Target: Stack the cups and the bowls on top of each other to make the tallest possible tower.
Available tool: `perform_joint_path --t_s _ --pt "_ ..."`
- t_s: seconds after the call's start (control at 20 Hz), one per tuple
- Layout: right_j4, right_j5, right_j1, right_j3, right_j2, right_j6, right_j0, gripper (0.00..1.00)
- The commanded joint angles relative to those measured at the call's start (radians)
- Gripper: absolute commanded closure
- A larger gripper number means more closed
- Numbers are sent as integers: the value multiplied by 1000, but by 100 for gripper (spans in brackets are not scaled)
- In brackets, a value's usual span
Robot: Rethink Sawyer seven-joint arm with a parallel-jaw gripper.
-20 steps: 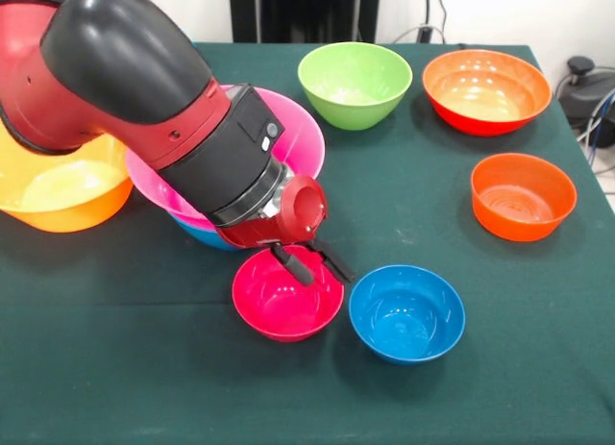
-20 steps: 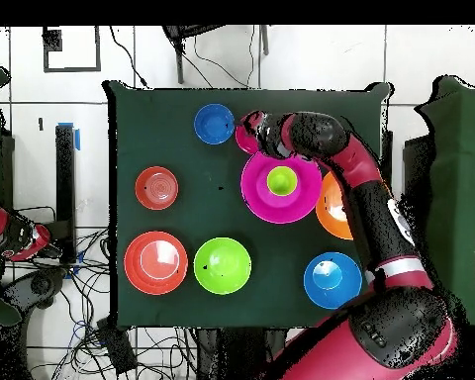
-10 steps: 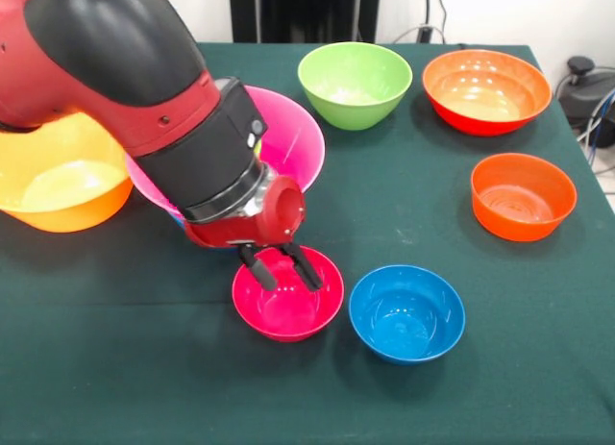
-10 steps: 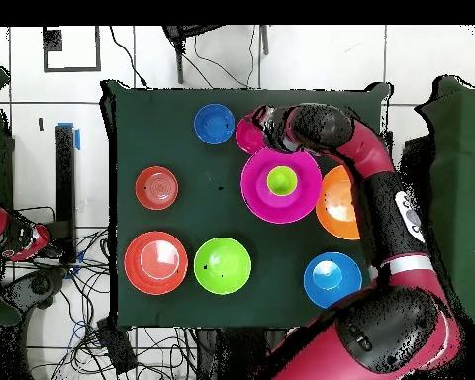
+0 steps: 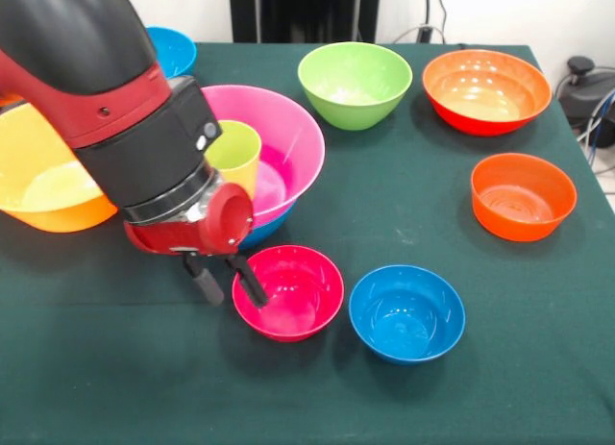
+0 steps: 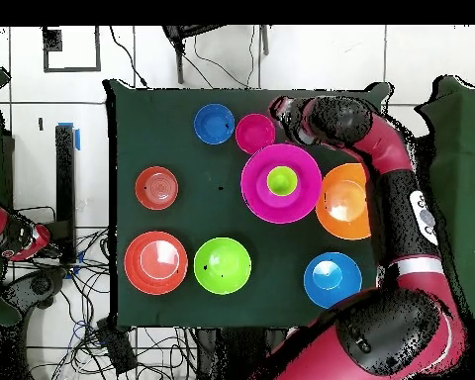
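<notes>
Front view shows, nearest to the camera, the small blue bowl point(image 5: 406, 312) standing upright on the green tablecloth point(image 5: 115, 387), and just beside it, on its left in this view, the small crimson bowl point(image 5: 288, 291). The gripper point(image 5: 227, 285) is at the left rim of this crimson bowl; its two black fingers point(image 5: 204, 280) are spread apart and point down, one finger is over the inside edge of the bowl and the other one is outside it, so the jaws are released and grasp nothing. Behind the gripper stands the large pink bowl point(image 5: 288, 142), which sits in a medium blue bowl point(image 5: 261, 229), and the lime-green cup point(image 5: 233, 155) stands upright inside the pink one. At the left, partly hidden by the arm point(image 5: 106, 70), is the large orange bowl point(image 5: 53, 190). At the right side is a small red-orange bowl point(image 5: 523, 195). Farther away stand the green bowl point(image 5: 355, 84) and the wider red-orange bowl point(image 5: 486, 89), close beside each other. Another blue bowl point(image 5: 173, 49) shows at the far edge, behind the arm.
</notes>
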Motion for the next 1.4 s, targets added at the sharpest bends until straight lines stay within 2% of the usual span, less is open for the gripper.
perform_joint_path --t_s 0.05,0.4,0.7,1.05,1.4 --pt "-98 117 16 -70 -86 -174 42 0" --pt "-107 162 12 -66 -118 -171 50 0" --pt "-90 188 33 -58 -110 -169 44 0" --pt "-49 143 40 15 -62 -180 6 0" --pt "-23 103 75 30 -24 -186 -10 0"
